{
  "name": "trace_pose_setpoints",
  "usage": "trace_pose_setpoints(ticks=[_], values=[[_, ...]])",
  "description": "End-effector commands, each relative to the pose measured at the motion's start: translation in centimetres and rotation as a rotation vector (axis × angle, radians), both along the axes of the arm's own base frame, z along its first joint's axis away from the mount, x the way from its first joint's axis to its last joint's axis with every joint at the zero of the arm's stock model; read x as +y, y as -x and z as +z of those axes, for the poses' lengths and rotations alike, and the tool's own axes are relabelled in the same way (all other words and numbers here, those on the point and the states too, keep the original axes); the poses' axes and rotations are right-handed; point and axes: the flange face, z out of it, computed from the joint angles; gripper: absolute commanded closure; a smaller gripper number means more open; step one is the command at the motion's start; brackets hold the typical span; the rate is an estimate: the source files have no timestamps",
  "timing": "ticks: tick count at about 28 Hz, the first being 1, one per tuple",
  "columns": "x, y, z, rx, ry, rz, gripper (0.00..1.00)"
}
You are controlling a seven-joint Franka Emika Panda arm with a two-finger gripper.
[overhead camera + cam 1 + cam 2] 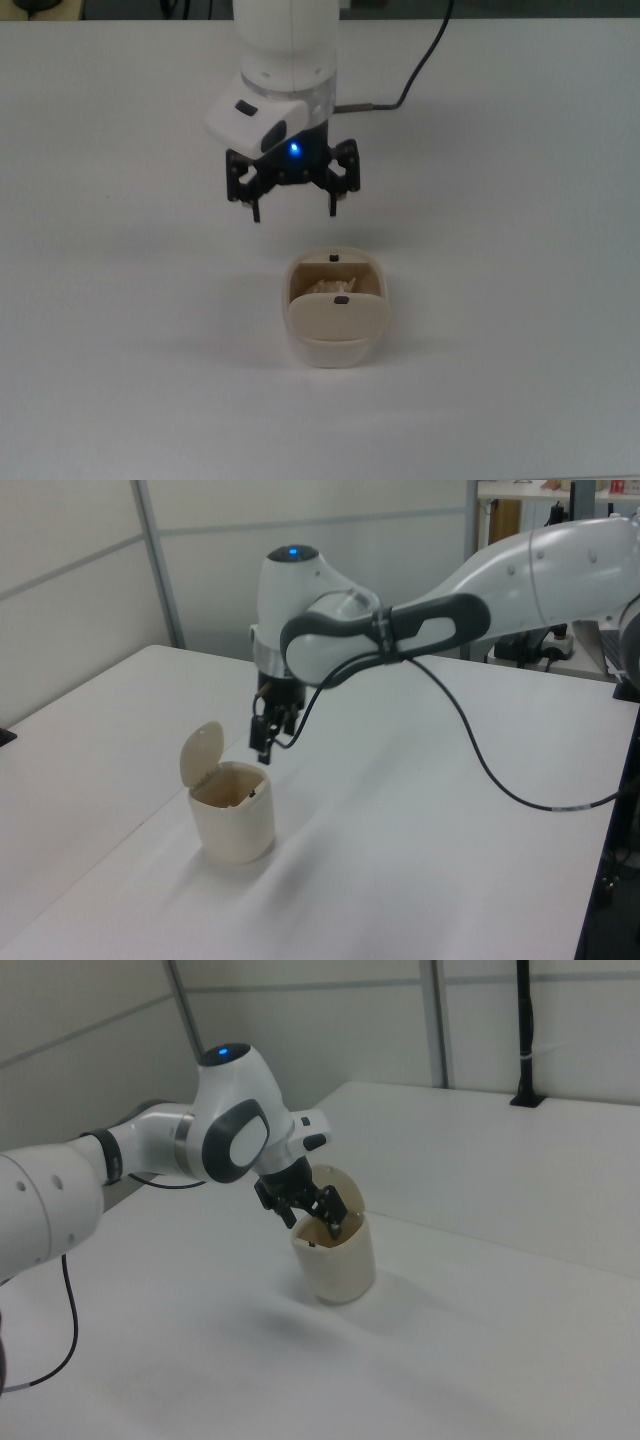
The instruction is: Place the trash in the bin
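The bin (336, 322) stands alone near the middle of the white surface (520, 300), with bare room on every side of it – in the top view nothing else lies on the surface. Its swing lid (201, 753) is tipped upright at one end, leaving the mouth uncovered. The trash (327, 288) lies inside, a pale lump against the tan interior, below the rim.

The gripper (294, 205) hangs in the air above the surface, apart from the bin and toward the top view's upper left of it; its fingers are spread wide and hold nothing. A black cable (480, 770) loops down from the arm to the surface's right edge in the left view.

The surface ends at a long edge on the left view's left; grey panelled walls (80, 590) – with a vertical metal post – stand behind it.
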Motion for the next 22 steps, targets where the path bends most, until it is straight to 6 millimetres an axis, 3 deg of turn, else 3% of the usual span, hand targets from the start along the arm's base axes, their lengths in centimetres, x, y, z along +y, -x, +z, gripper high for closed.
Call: trace_pose_setpoints(ticks=[1,12,22], values=[[-2.1,3.8,3.5,0.119,0.029,-0.059,0.00],[-4.7,9.7,9.3,0.251,0.095,-0.097,0.00],[-6.8,10.7,11.3,0.223,0.094,-0.142,0.00]])
